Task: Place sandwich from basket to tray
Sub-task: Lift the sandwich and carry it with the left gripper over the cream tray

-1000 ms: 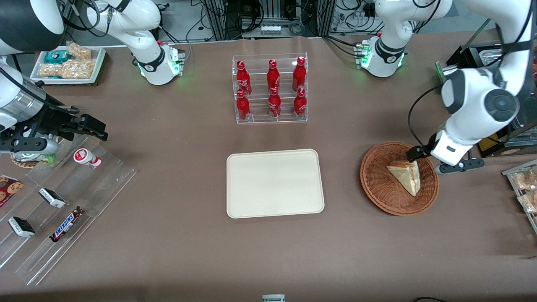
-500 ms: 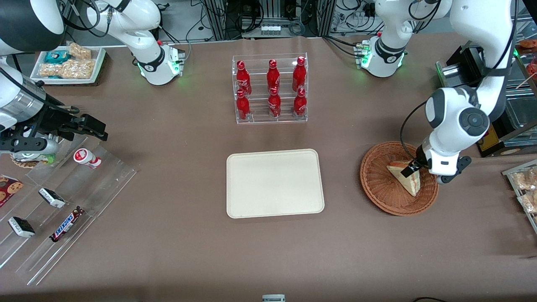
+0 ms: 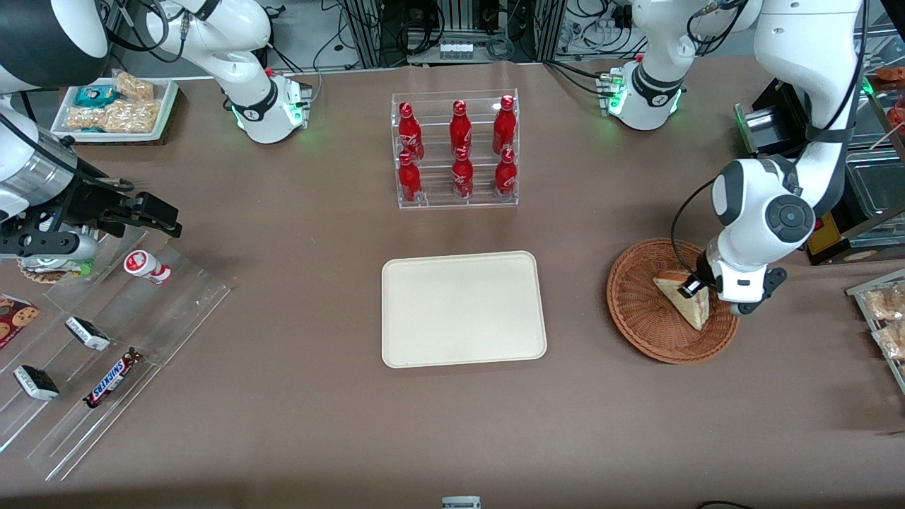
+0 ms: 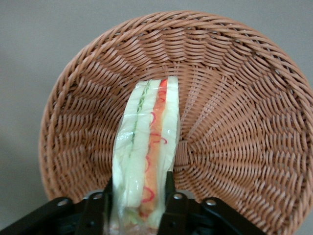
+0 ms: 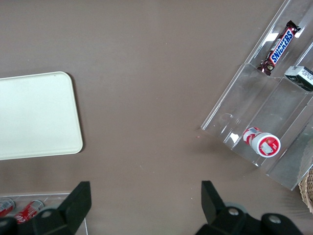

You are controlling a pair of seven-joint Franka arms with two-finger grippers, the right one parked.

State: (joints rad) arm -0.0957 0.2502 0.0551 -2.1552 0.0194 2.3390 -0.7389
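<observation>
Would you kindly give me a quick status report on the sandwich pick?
Claw down in basket, fingers straddling sandwich. Sandwich not lifted. Tray bare, path unobstructed.

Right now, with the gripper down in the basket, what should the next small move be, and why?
Probably close the fingers. The gripper is down in the basket with one finger on each side of the sandwich, which stands on edge between them. The sandwich looks uncompressed, so shut, then lift toward the tray.
</observation>
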